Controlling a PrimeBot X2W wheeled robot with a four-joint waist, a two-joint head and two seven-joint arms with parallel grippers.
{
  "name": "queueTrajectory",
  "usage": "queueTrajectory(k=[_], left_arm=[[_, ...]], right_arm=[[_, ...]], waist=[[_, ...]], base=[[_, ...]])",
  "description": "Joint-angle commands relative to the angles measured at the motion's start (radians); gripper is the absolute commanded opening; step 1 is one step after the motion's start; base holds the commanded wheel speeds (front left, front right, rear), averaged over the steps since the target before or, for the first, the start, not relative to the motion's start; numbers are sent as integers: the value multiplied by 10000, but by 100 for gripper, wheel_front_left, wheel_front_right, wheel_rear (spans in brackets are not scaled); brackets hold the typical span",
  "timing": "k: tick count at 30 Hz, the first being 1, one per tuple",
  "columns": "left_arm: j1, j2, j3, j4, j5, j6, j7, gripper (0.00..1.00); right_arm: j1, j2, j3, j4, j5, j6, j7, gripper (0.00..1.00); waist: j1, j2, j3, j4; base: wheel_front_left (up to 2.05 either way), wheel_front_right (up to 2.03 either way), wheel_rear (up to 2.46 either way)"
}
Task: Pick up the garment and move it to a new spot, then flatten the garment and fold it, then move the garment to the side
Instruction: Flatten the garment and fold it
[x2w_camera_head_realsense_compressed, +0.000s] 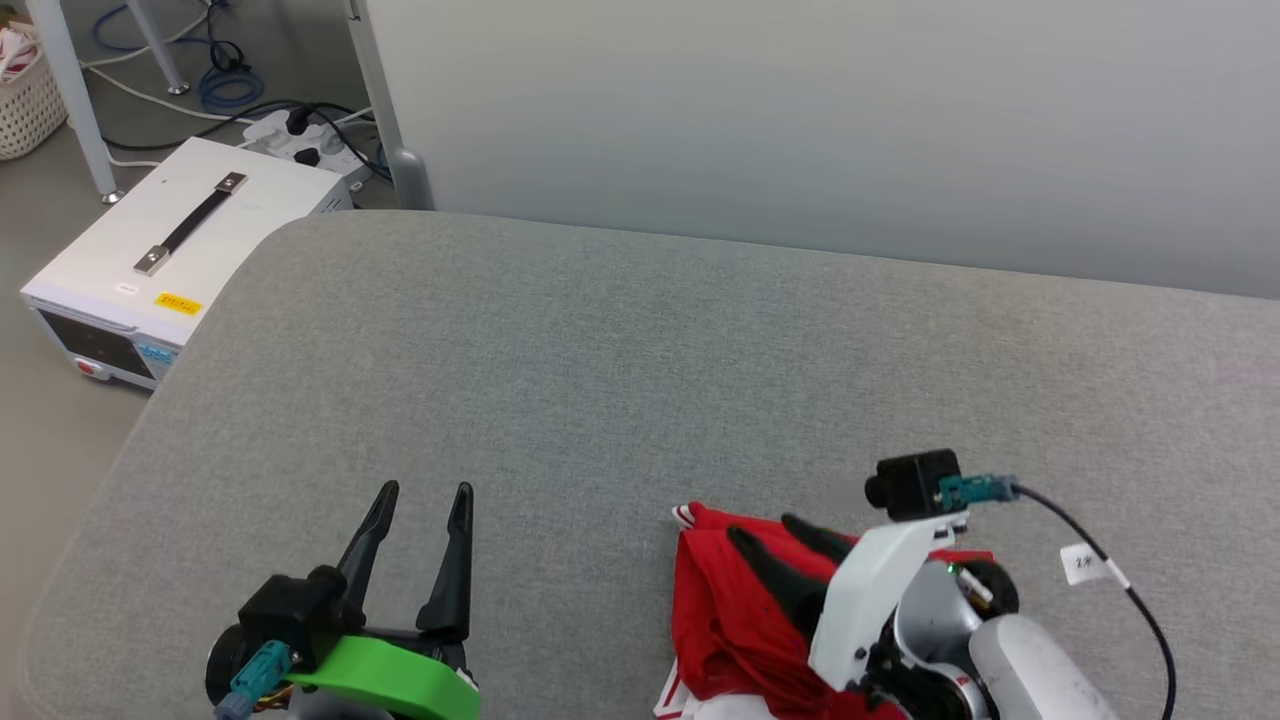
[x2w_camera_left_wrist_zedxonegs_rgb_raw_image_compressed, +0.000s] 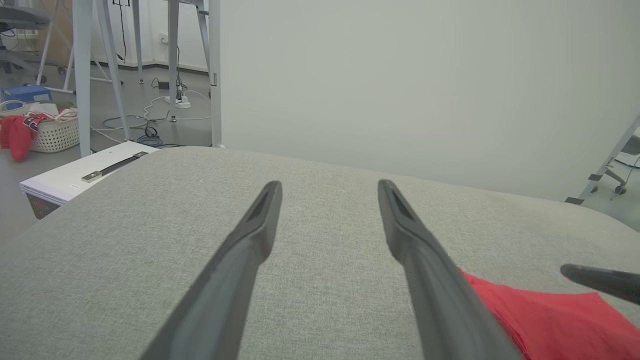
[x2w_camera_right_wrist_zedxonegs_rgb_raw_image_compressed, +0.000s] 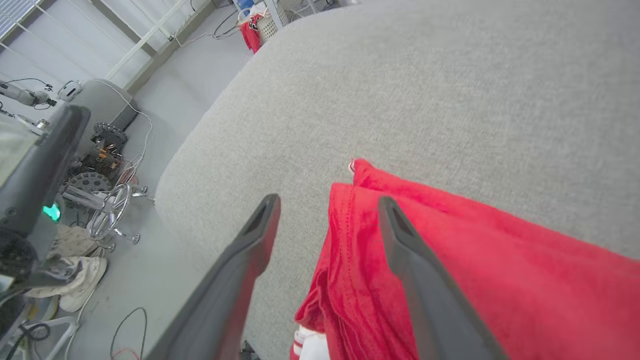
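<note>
Garment: You find the garment (x2w_camera_head_realsense_compressed: 730, 610) bunched in a red heap at the near right of the grey table (x2w_camera_head_realsense_compressed: 600, 350). White trim with red stripes peeks out at its near edge.
Right gripper: The right gripper (x2w_camera_head_realsense_compressed: 762, 528) hangs over the heap with its fingers spread, pinching nothing.
Right wrist view: This is the closer look, since in the head view the arm stands in front of much of the cloth. The right gripper (x2w_camera_right_wrist_zedxonegs_rgb_raw_image_compressed: 327, 200) has one finger above the garment (x2w_camera_right_wrist_zedxonegs_rgb_raw_image_compressed: 500, 260) and the other above bare grey. The folded red edge runs between them. You cannot tell whether the finger over the cloth touches it.
Left gripper: The left gripper (x2w_camera_head_realsense_compressed: 425, 490) sits at the near left, fingers apart with nothing between them, well apart from the garment.
Left wrist view: Past the left gripper (x2w_camera_left_wrist_zedxonegs_rgb_raw_image_compressed: 328, 185) you see a red corner of the garment (x2w_camera_left_wrist_zedxonegs_rgb_raw_image_compressed: 550, 320) low on the right. One dark fingertip of the right gripper (x2w_camera_left_wrist_zedxonegs_rgb_raw_image_compressed: 600, 280) is just above it.
Box: A white box (x2w_camera_head_realsense_compressed: 170, 250) with a black handle stands on the floor by the table's far left corner. The left wrist view shows you the box (x2w_camera_left_wrist_zedxonegs_rgb_raw_image_compressed: 85, 175) from the side.
Basket: The head view cuts the basket (x2w_camera_head_realsense_compressed: 25, 95) off at the frame edge. The left wrist view gives you the whole basket (x2w_camera_left_wrist_zedxonegs_rgb_raw_image_compressed: 55, 135), with red cloth draped over its rim.
</note>
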Motion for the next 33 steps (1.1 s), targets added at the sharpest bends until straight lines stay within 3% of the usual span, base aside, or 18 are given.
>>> queueTrajectory(k=[1, 11, 18, 25, 33], left_arm=[[10, -15, 30, -51, -22, -29, -59, 100], [-25, -116, -92, -293, -40, -29, -59, 100], [-48, -165, -155, -463, -42, -29, -59, 100], [1, -234, -210, -580, -108, -29, -59, 100], [193, -247, -367, -590, -226, -29, -59, 100]], right_arm=[[-315, -142, -165, -273, -526, -4, -58, 100], [-1177, -2513, -805, -1420, -3215, -4, -1504, 100], [-838, -3510, -1890, -1634, -4045, -4, -2680, 100], [430, -3197, -3546, -2284, -4197, -4, -3786, 100], [2131, -1929, -4441, -3382, -4792, -4, -4850, 100]], waist=[[0, 0, -36, -123], [0, 0, -41, -631], [0, 0, 69, -912], [0, 0, 171, -1063], [0, 0, 238, -1078]], base=[[0, 0, 0], [0, 0, 0], [0, 0, 0], [0, 0, 0], [0, 0, 0]])
